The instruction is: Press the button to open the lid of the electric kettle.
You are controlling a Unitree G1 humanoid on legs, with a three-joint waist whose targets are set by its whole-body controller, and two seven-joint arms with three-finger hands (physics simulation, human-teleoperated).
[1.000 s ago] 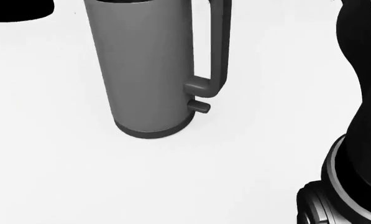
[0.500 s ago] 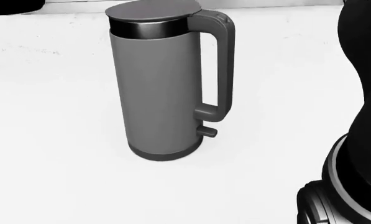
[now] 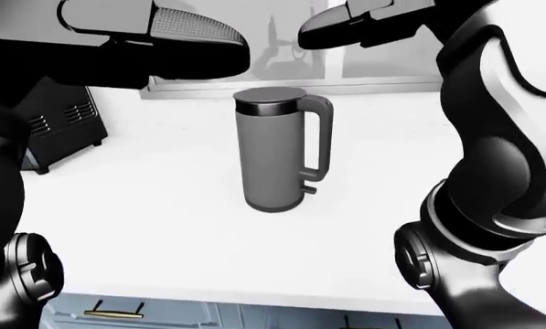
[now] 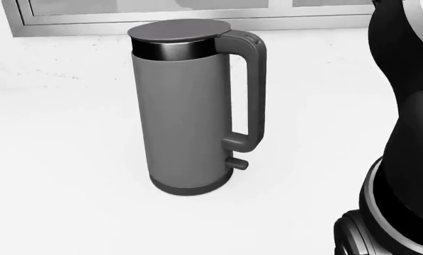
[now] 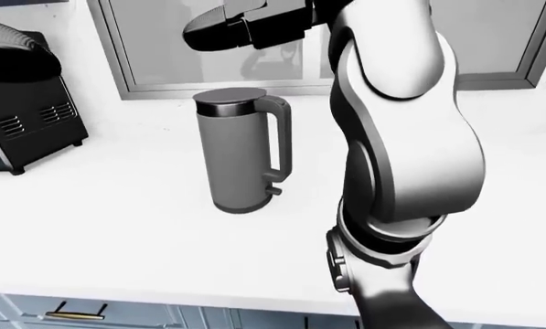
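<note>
Right hand hangs above the tall grey cylindrical electric kettle — whether its dark fingers are spread or together I cannot tell. The kettle stands upright on the white counter, lid down, handle toward the head view's right. Its button probably sits atop the handle, so the press goes downward; the right hand looks better placed than the left hand. No lettering is readable.
</note>
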